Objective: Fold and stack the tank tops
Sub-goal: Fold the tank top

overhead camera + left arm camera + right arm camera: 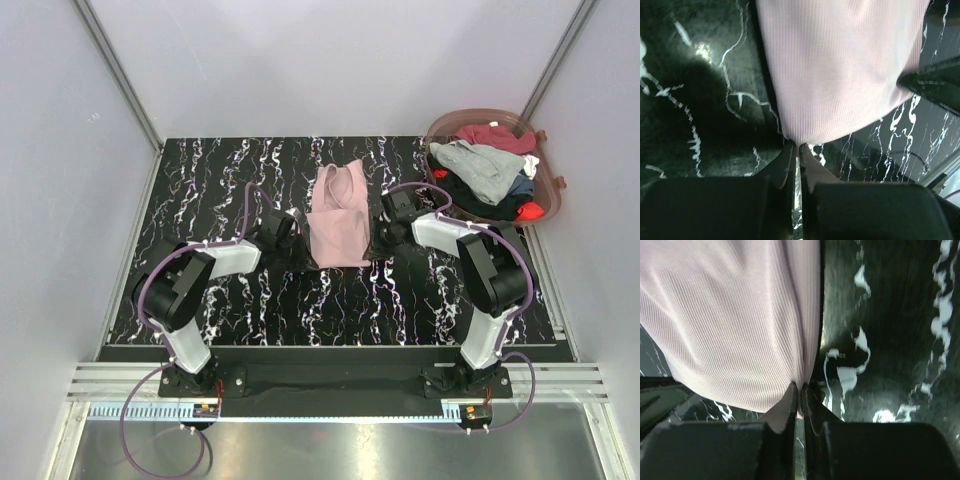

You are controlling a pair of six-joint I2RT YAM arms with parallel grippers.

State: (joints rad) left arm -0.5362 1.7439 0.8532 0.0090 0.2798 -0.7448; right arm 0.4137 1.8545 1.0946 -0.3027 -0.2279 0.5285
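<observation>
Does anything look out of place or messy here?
Nothing stands out. The pink tank top lies partly folded, left gripper and right gripper pinching its near corners. Other tops are heaped in the basket.

A robotics lab test cell is shown rather than a lived-in room. The black, white-veined table (250, 300) is closed in by plain pale wall panels (60, 200) set in bare aluminium profiles (120, 72). A left arm (190, 285) and a right arm (490, 270) are bolted to a slotted metal rail (330, 385) at the near edge, and purple cables (135, 440) are left exposed. Trial material is set out: a pink tank top (338, 225) and a basket (560, 195) heaped with tank tops (485, 165).
</observation>
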